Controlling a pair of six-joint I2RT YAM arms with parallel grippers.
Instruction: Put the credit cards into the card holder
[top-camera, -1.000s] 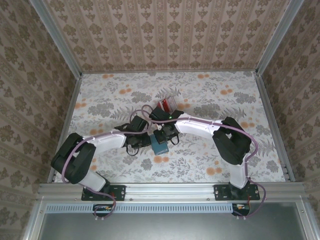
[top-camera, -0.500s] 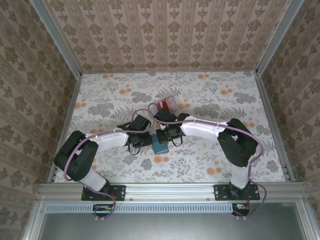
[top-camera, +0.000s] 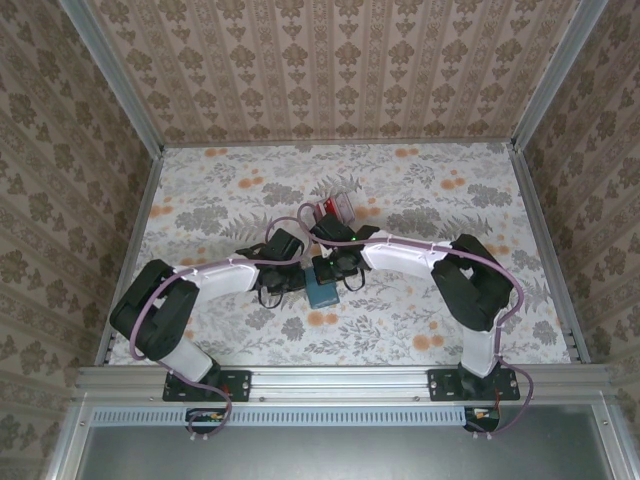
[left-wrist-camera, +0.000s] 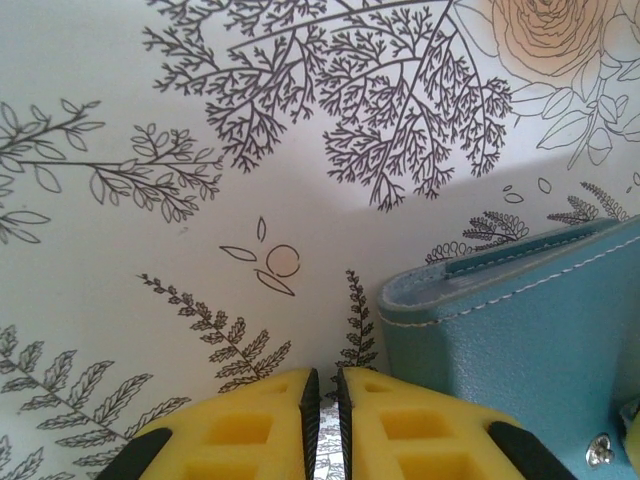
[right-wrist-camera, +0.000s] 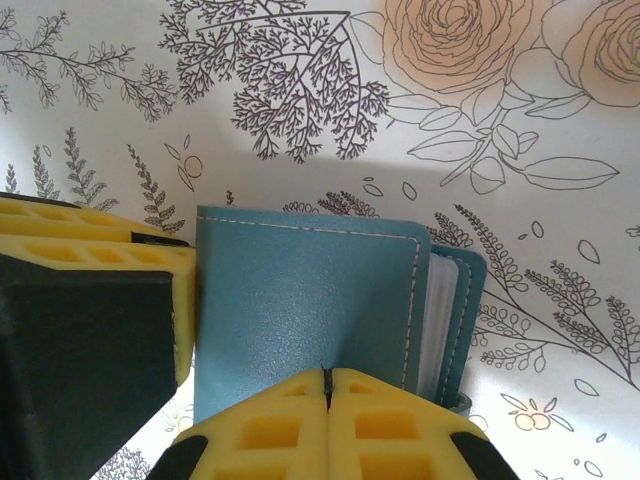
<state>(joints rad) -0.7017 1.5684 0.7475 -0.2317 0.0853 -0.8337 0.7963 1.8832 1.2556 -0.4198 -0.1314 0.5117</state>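
Partly hidden overhead, card holder (top-camera: 322, 294) lies under closed right tool (right-wrist-camera: 327, 380), beside near-closed left tool (left-wrist-camera: 322, 385).

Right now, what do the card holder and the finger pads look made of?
Card holder: probably leather or faux leather, matte; fine grain and pale edge stitching. Right gripper pads: yellow foam or soft rubber, matte, with moulded square recesses.

Teal card holder (right-wrist-camera: 300, 310), red credit cards (top-camera: 329, 209), white table (top-camera: 450, 200) with grey ferns and orange roses.
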